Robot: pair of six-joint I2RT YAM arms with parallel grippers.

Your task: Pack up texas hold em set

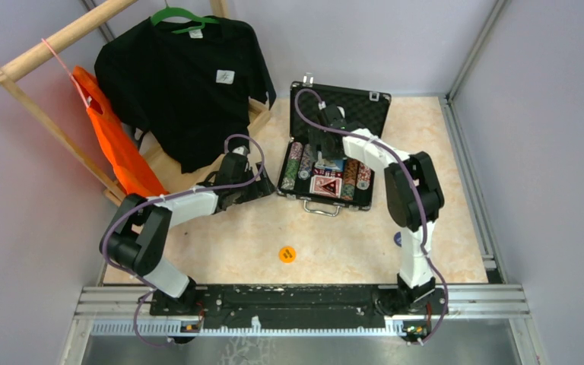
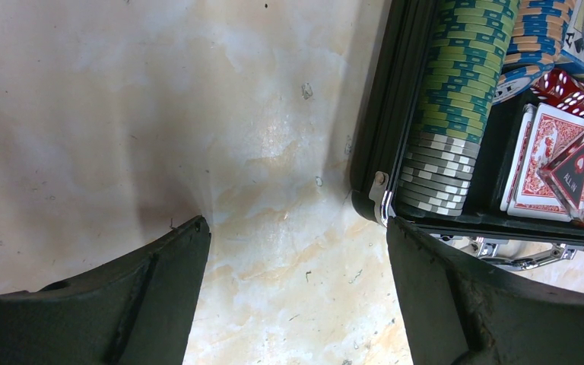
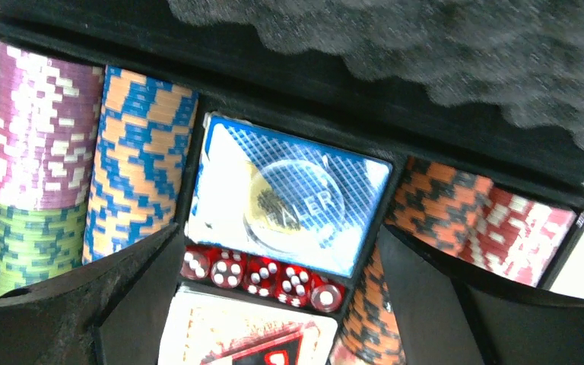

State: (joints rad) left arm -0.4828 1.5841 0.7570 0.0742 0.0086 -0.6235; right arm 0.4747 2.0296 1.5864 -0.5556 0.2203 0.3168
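Note:
The black case lies open on the table with its foam lid upright. My right gripper hovers over its middle, open with nothing between the fingers. Below it in the right wrist view are a blue deck with a clear round token on top, a row of red dice and red-backed cards. My left gripper stands open over bare table beside the case's near-left corner. Pink, green and grey chips fill that end row.
An orange round token lies loose on the table in front of the case. A black T-shirt and an orange bag hang on a wooden rack at the back left. The case's silver handle faces the arms.

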